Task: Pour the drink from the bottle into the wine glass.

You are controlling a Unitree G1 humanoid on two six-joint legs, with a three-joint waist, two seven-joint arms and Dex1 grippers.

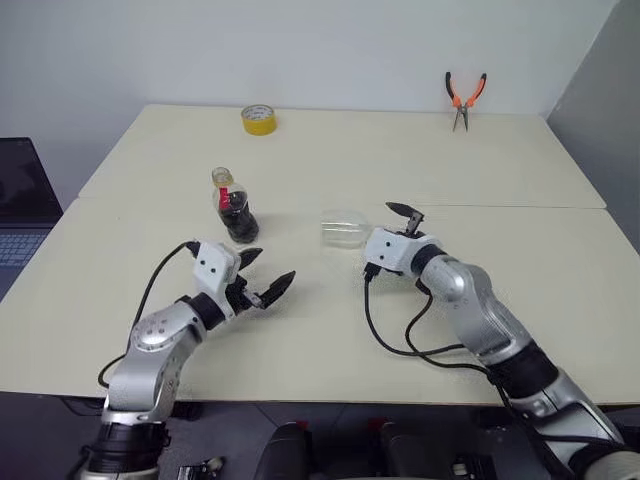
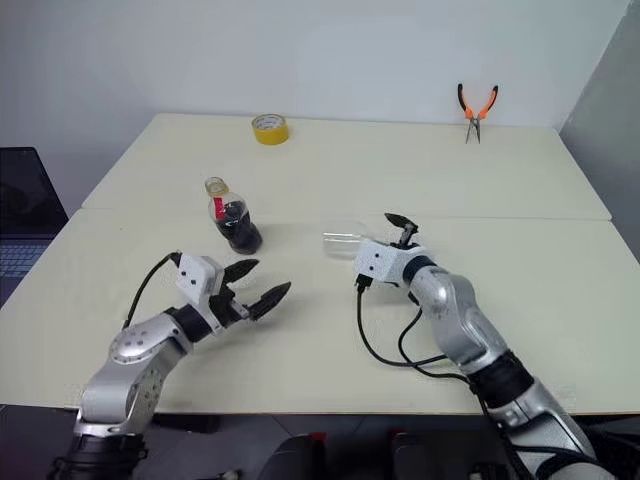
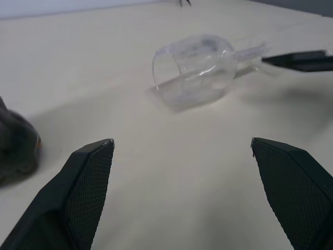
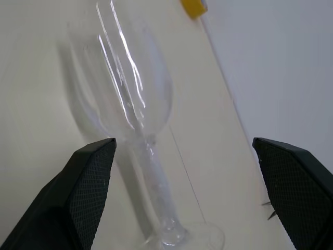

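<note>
The wine glass (image 1: 345, 228) lies on its side on the cream table (image 1: 330, 330), with its bowl pointing left. Its stem (image 4: 153, 177) runs between the spread fingers of my right gripper (image 1: 393, 226), which is open and not closed on the stem. The bottle (image 1: 235, 205) stands upright to the left of the glass, with the dark drink (image 1: 240, 222) in its lower part. My left gripper (image 1: 272, 265) is open and empty in front of the bottle, pointing toward the glass (image 3: 195, 70).
A yellow tape roll (image 1: 259, 119) sits at the back of the table and orange-handled pliers (image 1: 464, 97) stand at the back right. A laptop (image 1: 20, 200) lies off the table's left edge. A seam (image 1: 520, 206) crosses the tabletop.
</note>
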